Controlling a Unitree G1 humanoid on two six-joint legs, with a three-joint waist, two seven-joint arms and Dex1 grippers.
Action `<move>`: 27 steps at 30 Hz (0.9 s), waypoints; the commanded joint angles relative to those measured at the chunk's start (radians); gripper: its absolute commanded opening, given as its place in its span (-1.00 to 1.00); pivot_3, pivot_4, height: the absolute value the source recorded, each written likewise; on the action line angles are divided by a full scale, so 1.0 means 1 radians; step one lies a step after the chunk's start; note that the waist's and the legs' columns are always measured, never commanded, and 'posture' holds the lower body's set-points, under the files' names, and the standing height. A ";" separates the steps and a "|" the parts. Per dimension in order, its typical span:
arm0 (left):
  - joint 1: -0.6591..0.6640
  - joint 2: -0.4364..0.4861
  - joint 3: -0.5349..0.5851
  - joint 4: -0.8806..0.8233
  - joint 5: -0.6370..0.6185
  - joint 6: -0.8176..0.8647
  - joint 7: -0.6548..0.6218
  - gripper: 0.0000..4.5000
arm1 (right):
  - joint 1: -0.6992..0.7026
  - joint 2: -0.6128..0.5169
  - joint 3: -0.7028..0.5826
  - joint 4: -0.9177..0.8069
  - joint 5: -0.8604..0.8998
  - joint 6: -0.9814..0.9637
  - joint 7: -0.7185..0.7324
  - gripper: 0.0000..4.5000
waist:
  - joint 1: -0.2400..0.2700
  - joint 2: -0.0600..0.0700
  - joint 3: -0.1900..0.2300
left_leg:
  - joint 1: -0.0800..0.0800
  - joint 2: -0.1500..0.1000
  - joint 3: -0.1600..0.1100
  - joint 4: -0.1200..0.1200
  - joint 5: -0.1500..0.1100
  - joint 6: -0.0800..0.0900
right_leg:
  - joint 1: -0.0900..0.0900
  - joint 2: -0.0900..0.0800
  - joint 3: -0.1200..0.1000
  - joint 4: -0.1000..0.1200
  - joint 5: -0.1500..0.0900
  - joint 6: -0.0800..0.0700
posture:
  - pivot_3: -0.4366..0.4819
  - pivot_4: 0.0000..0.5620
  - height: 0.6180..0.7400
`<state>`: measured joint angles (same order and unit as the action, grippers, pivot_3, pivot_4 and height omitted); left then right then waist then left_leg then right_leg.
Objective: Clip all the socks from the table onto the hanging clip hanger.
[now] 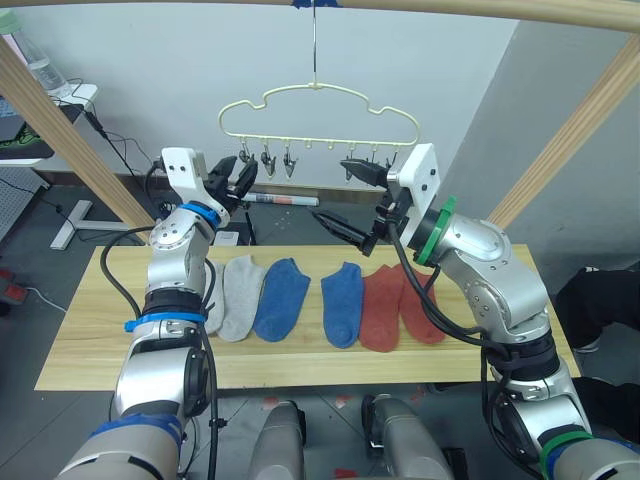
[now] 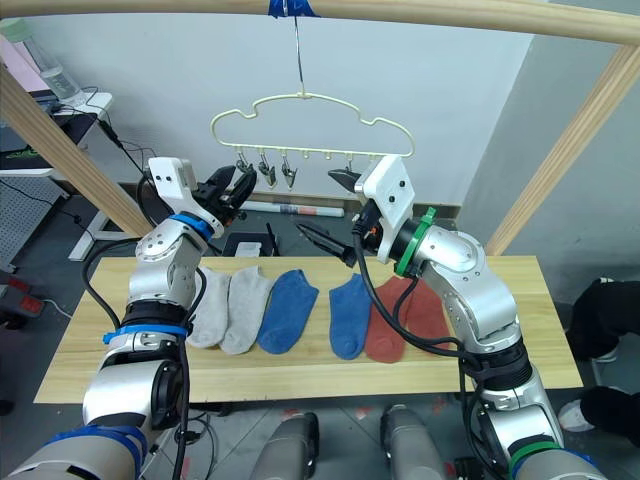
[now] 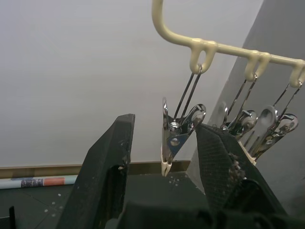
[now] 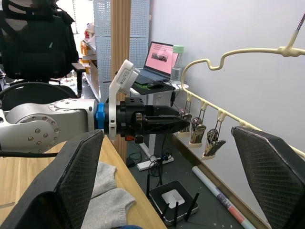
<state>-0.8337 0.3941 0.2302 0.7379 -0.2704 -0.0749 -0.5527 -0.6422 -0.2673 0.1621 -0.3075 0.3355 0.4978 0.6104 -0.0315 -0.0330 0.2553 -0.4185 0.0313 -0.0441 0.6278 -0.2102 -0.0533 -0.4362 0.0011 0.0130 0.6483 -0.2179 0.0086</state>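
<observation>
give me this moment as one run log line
six knit ankle socks flat on light-wood plank table | left gripper open at pale-yellow wire clip hanger end clip | right gripper open, empty

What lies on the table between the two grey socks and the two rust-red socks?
The two blue socks lie there, side by side on the table, in the left eye view.

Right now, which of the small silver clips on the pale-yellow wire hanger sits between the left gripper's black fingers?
The end clip at the pale-yellow wire hanger's left end; the other clips hang outside the open left gripper.
</observation>
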 commanded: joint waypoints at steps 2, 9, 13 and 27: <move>-0.022 0.000 0.013 -0.038 -0.010 -0.024 0.007 -0.01 | -0.022 0.006 -0.009 -0.034 0.017 -0.002 0.001 1.00 | 0.000 0.000 0.000 | 0.000 0.000 0.000 0.000 0.000 0.000 | 0.000 0.000 0.000 0.000 0.000 0.000 | -0.11 -0.09 1.00; -0.031 -0.001 0.017 -0.034 -0.008 -0.039 0.018 -0.01 | -0.023 0.006 -0.012 -0.031 0.020 0.001 0.004 1.00 | 0.000 0.000 0.000 | 0.000 0.000 0.000 0.000 0.000 0.000 | 0.000 0.000 0.000 0.001 0.000 0.000 | -0.11 -0.08 1.00; -0.042 0.001 0.018 -0.028 -0.007 -0.046 0.026 -0.01 | -0.025 0.007 -0.013 -0.030 0.020 0.005 0.004 1.00 | 0.000 0.000 0.000 | 0.000 0.000 0.000 0.000 0.000 0.000 | 0.000 0.000 0.000 0.001 0.000 0.000 | -0.11 -0.09 1.00; -0.044 -0.005 0.019 -0.039 -0.010 -0.047 0.019 -0.38 | -0.025 0.011 -0.015 -0.035 0.021 0.014 -0.003 1.00 | 0.000 0.000 0.000 | 0.000 0.000 0.000 0.000 0.000 0.000 | 0.000 0.000 0.000 0.001 0.000 0.000 | -0.11 -0.08 1.00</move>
<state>-0.8562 0.3883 0.2417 0.7373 -0.2711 -0.1002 -0.5338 -0.6481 -0.2600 0.1620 -0.3073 0.3378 0.5149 0.6095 -0.0314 -0.0330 0.2553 -0.4185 0.0313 -0.0442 0.6283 -0.2101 -0.0534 -0.4364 0.0011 0.0130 0.6494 -0.2179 0.0086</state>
